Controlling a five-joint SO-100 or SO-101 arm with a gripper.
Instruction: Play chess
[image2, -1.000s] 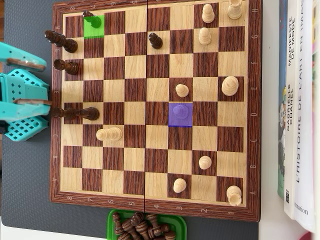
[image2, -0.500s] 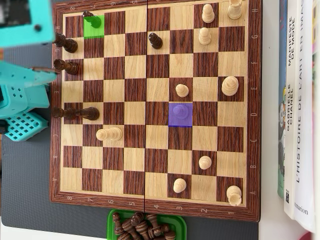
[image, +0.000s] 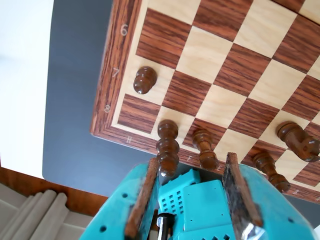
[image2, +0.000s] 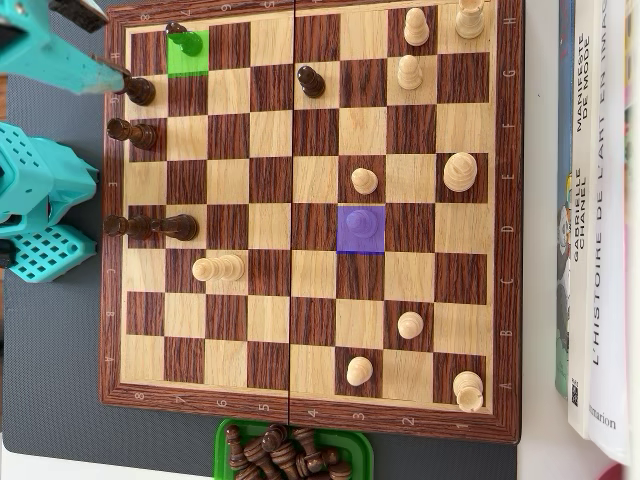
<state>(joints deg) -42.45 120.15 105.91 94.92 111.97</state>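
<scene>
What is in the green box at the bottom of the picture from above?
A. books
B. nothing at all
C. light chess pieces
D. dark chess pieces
D: in the overhead view the green box below the chessboard holds a pile of dark chess pieces.

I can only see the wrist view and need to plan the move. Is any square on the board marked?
Observer: Yes. In the overhead view, a green square near the top-left corner of the board holds a dark pawn.
Operator: Any other mark?
Observer: A purple square near the middle, with a purple-tinted piece on it.
Operator: Anything beside the board?
Observer: A green tray of dark pieces sits at the bottom edge.
</scene>
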